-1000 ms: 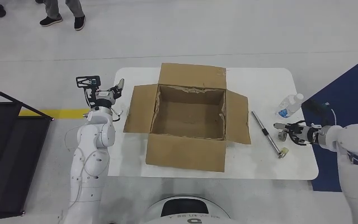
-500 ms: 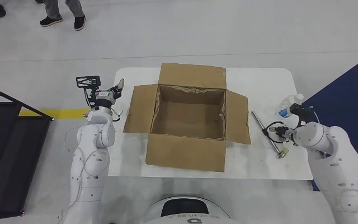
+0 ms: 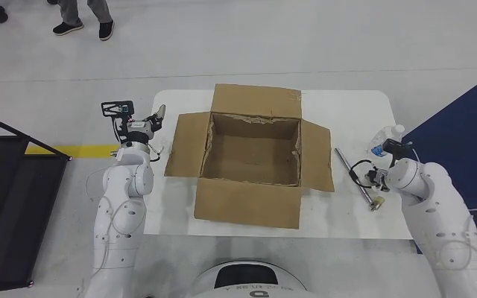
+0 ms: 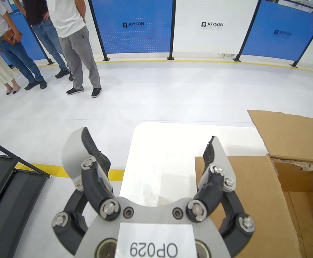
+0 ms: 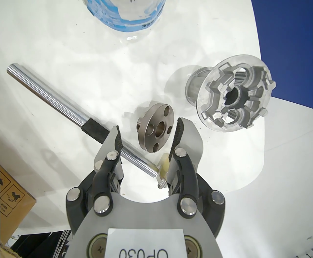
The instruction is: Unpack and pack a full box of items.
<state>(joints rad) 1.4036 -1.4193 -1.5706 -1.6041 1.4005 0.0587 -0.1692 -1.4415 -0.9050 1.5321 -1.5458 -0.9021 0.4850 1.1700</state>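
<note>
five loose items lie out on the white table (image 3: 350, 112), all to the right of the cardboard box (image 3: 250, 203).

- cardboard box: all four flaps folded outward, mid-table. the top view shows bare cardboard floor and nothing inside.
- steel rod (image 5: 49, 90): lies flat near the box's right flap, with a dark band partway along it.
- flange disc (image 5: 156, 129): round and drilled with holes, just beside the rod.
- cast hub (image 5: 234, 95): toothed face, near the table's edge, apart from the disc.
- water bottle (image 5: 127, 14): stands at the far right of the table.
- small cream piece (image 5: 163, 166): sits at the rod's near end.
- right gripper (image 5: 148, 127): jaws parted and holding nothing. the flange disc shows between them, and the rod passes under one finger; contact cannot be told.
- left gripper (image 4: 148, 136): jaws spread wide, empty. it hangs over the table's far left corner beside the box's left flap.

step, as judged: the box looks emptied, so unpacking seems done and repacking is not yet begun. the next move likely calls for the right gripper to settle square over the flange disc, clear of the rod, pinch its rim, then carry it over the flap into the box.
</note>
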